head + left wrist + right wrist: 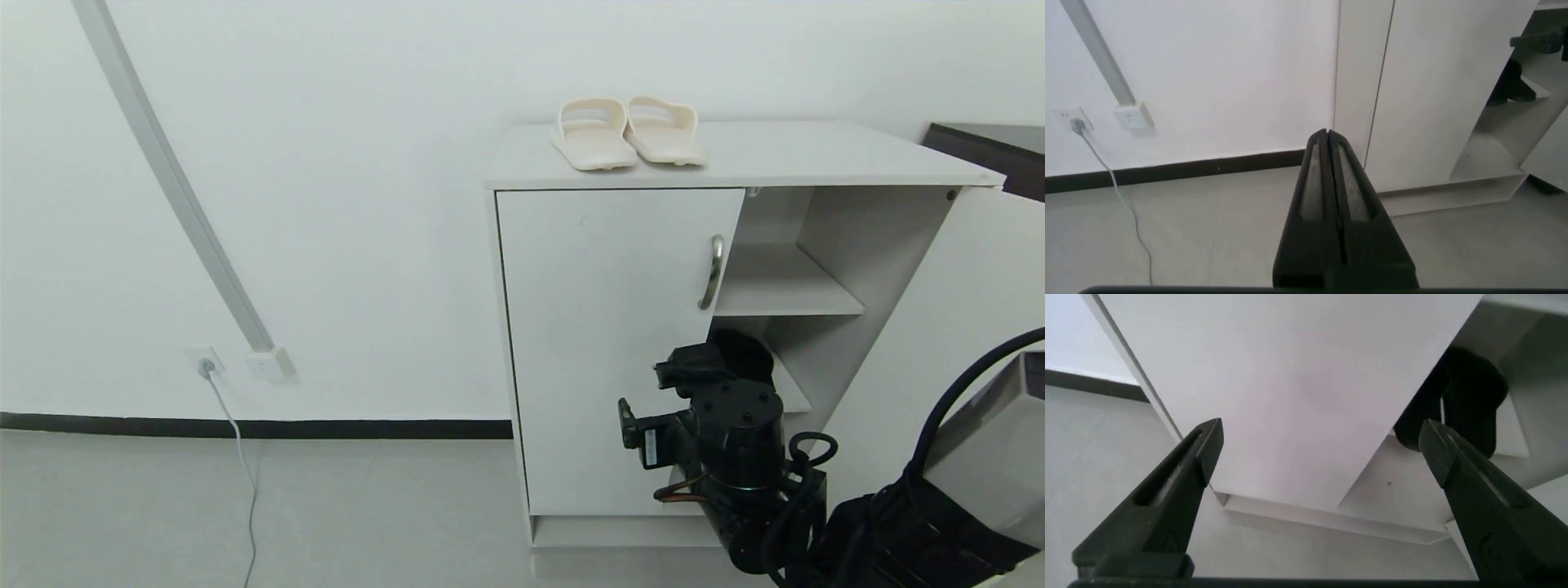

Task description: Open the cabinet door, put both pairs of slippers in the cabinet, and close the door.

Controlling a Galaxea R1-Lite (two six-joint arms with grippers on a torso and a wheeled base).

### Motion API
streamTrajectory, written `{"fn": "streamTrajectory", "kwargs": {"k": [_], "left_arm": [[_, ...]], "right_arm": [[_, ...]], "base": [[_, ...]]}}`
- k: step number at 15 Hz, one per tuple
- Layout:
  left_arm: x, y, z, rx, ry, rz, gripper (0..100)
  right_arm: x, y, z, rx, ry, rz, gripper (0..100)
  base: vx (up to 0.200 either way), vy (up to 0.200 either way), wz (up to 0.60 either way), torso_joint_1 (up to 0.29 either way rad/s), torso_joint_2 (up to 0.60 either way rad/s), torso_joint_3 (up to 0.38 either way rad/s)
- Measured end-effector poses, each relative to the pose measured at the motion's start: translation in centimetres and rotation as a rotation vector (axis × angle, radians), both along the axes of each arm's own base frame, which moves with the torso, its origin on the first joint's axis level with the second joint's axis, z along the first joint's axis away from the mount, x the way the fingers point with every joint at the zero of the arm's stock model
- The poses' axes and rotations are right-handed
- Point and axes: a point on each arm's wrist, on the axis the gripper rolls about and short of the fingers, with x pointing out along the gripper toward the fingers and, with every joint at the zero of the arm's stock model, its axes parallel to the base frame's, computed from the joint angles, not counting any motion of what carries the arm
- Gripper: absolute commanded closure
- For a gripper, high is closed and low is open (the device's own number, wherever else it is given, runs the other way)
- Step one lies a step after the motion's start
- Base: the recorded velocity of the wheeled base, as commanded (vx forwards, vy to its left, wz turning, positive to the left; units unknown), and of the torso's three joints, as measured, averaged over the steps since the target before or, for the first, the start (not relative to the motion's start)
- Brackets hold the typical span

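Black slippers (1470, 384) partly hidden behind closed door (1315, 367) edge.

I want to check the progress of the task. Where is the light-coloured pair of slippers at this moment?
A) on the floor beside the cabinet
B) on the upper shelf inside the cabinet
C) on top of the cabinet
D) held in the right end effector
C: the light-coloured pair of slippers lies side by side on the top of the cabinet, above the closed left door.

the black slippers (1470, 392) are partly hidden behind the closed cabinet door (1315, 392).
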Motion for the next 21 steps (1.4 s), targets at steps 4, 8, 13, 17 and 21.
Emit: {"fn": "streamTrajectory", "kwargs": {"k": [4,8,13,17,21], "left_arm": [[0.0,0.0,0.0,0.0,0.0,0.0,100],[0.0,0.0,-0.01,0.0,0.0,0.0,100],[0.0,0.0,0.0,0.0,0.0,0.0,100],[0.0,0.0,0.0,0.0,0.0,0.0,100],[0.0,0.0,0.0,0.0,0.0,0.0,100]], "right_arm": [[0.2,-0.17,0.01,0.001,-0.001,-0.009,0],[0.26,-0.18,-0.04,0.0,0.0,-0.01,0],[0.35,-0.22,-0.07,0.0,0.0,-0.013,0],[0.51,-0.34,0.04,0.002,-0.003,-0.019,0],[0.47,-0.36,0.24,0.001,-0.008,-0.017,0]], "base": [[0.0,0.0,0.0,0.138,-0.47,-0.332],[0.0,0.0,0.0,0.171,-0.48,-0.32],[0.0,0.0,0.0,0.194,-0.5,-0.321],[0.0,0.0,0.0,0.226,-0.54,-0.32],[0.0,0.0,0.0,0.249,-0.58,-0.327]]}}
